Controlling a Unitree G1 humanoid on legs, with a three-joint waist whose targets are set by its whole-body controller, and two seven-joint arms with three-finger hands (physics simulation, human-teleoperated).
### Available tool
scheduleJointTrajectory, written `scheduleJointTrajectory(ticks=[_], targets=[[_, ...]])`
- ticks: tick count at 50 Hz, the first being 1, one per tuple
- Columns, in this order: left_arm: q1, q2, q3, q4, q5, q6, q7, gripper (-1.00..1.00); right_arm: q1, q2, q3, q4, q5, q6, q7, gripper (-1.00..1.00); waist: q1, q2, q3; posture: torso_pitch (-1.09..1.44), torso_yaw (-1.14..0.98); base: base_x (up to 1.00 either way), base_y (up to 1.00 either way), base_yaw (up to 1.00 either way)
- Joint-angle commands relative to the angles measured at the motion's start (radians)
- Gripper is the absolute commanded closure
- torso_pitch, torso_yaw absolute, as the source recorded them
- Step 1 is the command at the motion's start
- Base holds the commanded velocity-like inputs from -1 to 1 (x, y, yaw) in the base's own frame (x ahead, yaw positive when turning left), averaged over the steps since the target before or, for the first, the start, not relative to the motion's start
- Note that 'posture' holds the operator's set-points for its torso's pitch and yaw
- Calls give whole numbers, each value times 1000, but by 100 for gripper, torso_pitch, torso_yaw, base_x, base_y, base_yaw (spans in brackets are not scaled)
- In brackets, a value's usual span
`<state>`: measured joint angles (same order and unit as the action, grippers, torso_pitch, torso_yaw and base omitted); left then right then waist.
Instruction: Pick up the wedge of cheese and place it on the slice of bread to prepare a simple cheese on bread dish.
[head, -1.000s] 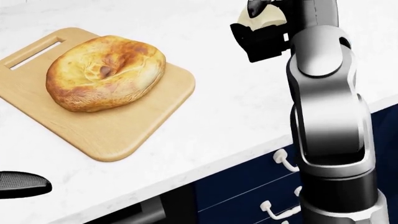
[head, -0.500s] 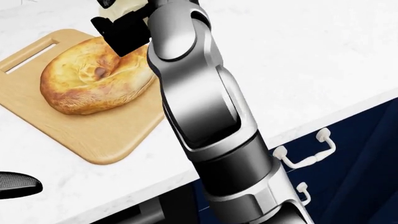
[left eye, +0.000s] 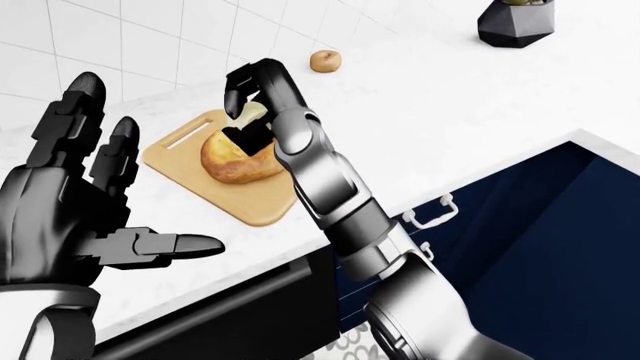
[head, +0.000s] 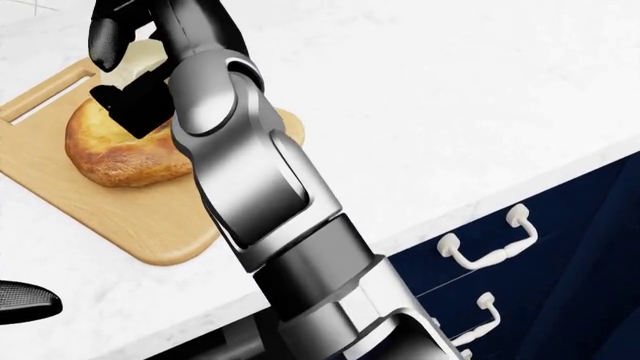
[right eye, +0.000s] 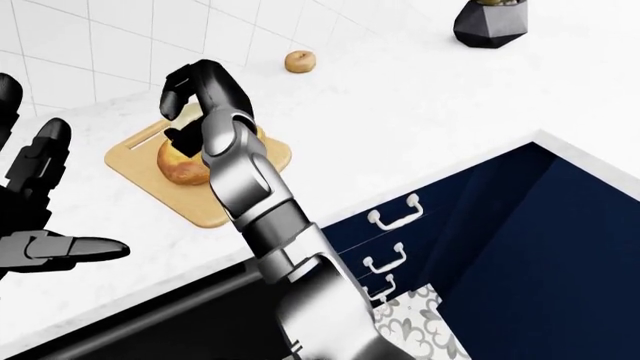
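Note:
My right hand is shut on the pale wedge of cheese and holds it just over the top left part of the bread. The bread is a round golden-brown loaf lying on a wooden cutting board. My right forearm crosses the board and hides the bread's right half in the head view. In the left-eye view the cheese sits between the curled fingers above the loaf. My left hand is open and empty, raised at the left, away from the board.
White marble counter with its edge running diagonally. Navy drawers with white handles lie below it. A small round brown item and a dark faceted pot stand farther up the counter. A white tiled wall is at the upper left.
My right hand has carried the cheese leftward, from right of the cutting board to above the bread. The left hand has hardly moved.

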<state>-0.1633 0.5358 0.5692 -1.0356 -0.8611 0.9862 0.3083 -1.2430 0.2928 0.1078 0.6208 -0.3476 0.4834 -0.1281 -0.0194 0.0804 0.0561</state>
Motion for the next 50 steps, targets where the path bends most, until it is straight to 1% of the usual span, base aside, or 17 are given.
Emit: scheduleJointTrajectory(ticks=[1,14,16,18,19,21,22,23,25,26,27,32,33,37,41,46,50], targets=[[-20,12,15,-12,19,-21,-6,-100,-40,-2,-6,-10,-7,-73,-30,100,-2,9,-24,0,0,0,0,0],[-24,13,32,-12,7,-17,-11,-100,-36,8,-4,70,-25,-133,-58,100,-3,9,-26,0,0,0,0,0],[-23,18,37,-12,-2,-17,-7,-100,-38,9,-5,83,-28,-140,-62,98,-3,10,-26,0,0,0,0,0],[-23,20,45,-12,-10,-17,-4,-100,-40,11,-1,85,-34,-139,-60,90,-3,10,-27,0,0,0,0,0],[-22,21,46,-12,-13,-18,-3,-100,-40,11,-2,89,-36,-143,-60,79,-3,10,-27,0,0,0,0,0],[-24,23,51,-12,-19,-16,0,-100,-39,11,0,97,-42,-151,-58,49,-3,10,-26,0,0,0,0,0],[-26,25,53,-12,-22,-14,1,-100,-40,12,0,104,-45,-156,-58,29,-3,10,-26,0,0,0,0,0],[-26,25,54,-12,-24,-14,2,-100,-40,12,0,108,-47,-159,-59,16,-3,10,-26,0,0,0,0,0],[-21,24,55,-12,-21,-18,-1,-100,-41,13,-2,121,-51,-167,-63,11,-3,10,-26,0,0,0,0,0],[-18,23,57,-12,-21,-20,-3,-100,-38,14,-1,121,-52,-168,-62,-3,-3,11,-26,0,0,0,0,0],[-15,22,54,-12,-15,-24,-6,-100,-35,14,-1,125,-54,-174,-62,-24,-3,11,-26,0,0,0,0,0],[-22,21,52,-12,-13,-19,-7,-100,-31,11,-1,129,-62,-178,-58,-43,-2,10,-27,0,0,0,0,0],[-20,21,53,-12,-14,-20,-6,-100,-27,12,0,132,-64,-183,-58,-55,-2,10,-27,0,0,0,0,0],[-1,24,57,-12,-11,-33,-14,-100,-22,10,-1,142,-69,-192,-60,-58,-2,10,-27,0,0,0,0,0],[-4,28,63,-12,-20,-30,-10,-100,-36,7,-5,123,-73,-172,-50,-54,-2,10,-28,0,0,0,0,0],[-5,22,57,-12,-9,-30,-16,-100,-70,-20,-19,11,-61,-88,-15,-48,0,8,-25,0,0,0,0,0],[-9,27,52,-12,-14,-30,-7,-100,-68,-25,-16,-78,-47,-31,3,-43,1,5,-22,0,0,0,0,0]])
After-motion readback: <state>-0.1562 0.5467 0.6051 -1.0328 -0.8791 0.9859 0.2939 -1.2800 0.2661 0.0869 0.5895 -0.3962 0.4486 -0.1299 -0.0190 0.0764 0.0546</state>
